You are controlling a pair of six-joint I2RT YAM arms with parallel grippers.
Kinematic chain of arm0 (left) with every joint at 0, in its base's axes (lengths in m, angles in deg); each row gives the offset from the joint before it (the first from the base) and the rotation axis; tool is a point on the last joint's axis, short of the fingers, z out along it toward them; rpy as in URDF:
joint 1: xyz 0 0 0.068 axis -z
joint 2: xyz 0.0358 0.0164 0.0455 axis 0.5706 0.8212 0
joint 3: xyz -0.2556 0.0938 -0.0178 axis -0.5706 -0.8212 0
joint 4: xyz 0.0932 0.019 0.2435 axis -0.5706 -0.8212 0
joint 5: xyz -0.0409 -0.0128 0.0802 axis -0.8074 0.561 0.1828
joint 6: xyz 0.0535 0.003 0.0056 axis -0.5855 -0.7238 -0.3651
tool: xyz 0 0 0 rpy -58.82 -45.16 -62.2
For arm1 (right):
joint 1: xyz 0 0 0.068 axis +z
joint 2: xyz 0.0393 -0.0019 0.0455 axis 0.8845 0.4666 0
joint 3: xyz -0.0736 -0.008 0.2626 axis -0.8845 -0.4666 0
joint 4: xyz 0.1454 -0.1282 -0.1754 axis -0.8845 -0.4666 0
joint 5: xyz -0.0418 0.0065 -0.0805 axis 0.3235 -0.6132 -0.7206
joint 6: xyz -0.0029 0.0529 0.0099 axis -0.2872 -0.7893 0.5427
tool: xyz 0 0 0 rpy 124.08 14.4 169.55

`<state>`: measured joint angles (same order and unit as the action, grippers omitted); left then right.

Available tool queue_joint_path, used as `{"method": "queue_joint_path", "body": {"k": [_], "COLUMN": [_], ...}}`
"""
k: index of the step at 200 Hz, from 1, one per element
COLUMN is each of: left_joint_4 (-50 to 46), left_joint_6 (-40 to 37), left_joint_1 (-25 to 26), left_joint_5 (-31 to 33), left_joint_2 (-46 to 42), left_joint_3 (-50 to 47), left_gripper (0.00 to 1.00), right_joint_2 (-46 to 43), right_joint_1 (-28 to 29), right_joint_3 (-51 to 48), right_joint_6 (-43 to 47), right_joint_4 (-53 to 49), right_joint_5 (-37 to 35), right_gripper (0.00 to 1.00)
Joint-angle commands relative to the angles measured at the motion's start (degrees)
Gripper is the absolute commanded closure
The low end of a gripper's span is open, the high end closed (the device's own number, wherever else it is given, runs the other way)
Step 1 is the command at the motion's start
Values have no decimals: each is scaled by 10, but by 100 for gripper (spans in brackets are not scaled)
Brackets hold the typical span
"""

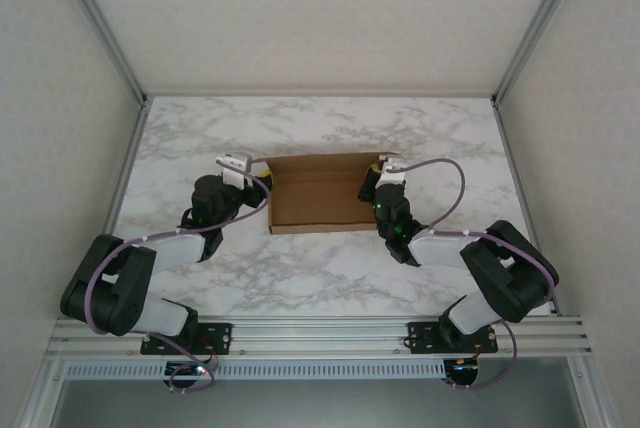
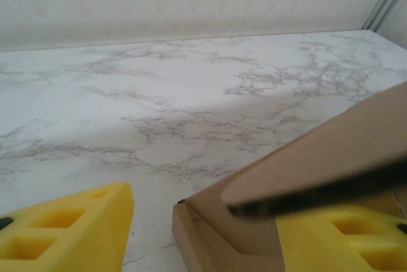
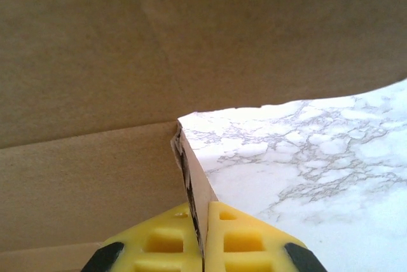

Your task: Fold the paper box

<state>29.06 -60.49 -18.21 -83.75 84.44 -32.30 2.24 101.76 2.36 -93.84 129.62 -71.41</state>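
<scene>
The paper box (image 1: 322, 193) of plain brown cardboard lies in the middle of the marble table, its walls partly raised. My left gripper (image 1: 250, 170) is at the box's left end, open. In the left wrist view its yellow fingers (image 2: 70, 227) stand wide apart, the box's corner (image 2: 210, 234) sits between them and a flap (image 2: 331, 151) leans over the right finger. My right gripper (image 1: 385, 173) is at the box's right end. There its jaws (image 3: 205, 240) are shut on the upright side wall (image 3: 196, 180), with a large cardboard panel (image 3: 191, 37) overhead.
White marble tabletop (image 1: 320, 128) runs around the box, with plain walls and aluminium posts (image 1: 100, 23) at the sides. The arms' bases sit on the rail (image 1: 320, 333) at the near edge. Purple cables (image 1: 440, 173) loop beside each arm.
</scene>
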Motion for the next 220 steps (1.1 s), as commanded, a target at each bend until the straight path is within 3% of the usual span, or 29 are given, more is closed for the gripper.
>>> {"method": "queue_joint_path", "body": {"k": [1, 44, 83, 132, 167, 186, 220], "left_joint_4": [-61, -36, -39, -50, -67, -79, -91], "left_joint_6": [16, 48, 53, 123, 178, 200, 263], "left_joint_1": [16, 39, 72, 79, 80, 85, 116], "left_joint_5": [5, 32, 72, 151, 201, 198, 251], "left_joint_2": [-9, -17, 1, -20, -73, -108, -236], "left_joint_3": [-1, -35, -38, -62, -92, -104, -149], "left_gripper": [40, 40, 41, 41, 38, 37, 33], "right_joint_2": [12, 36, 58, 83, 86, 86, 90], "right_joint_1": [23, 27, 47, 48, 48, 48, 48], "right_joint_3": [-34, -70, -76, -88, -87, -83, -75], "right_joint_6": [-54, -96, -80, -43, -22, -17, -12], "right_joint_4": [-41, -23, -3, 21, 31, 31, 31], "right_joint_5": [33, 16, 16, -2, -6, -8, -8], "right_gripper": [100, 100, 100, 100, 100, 100, 100]}}
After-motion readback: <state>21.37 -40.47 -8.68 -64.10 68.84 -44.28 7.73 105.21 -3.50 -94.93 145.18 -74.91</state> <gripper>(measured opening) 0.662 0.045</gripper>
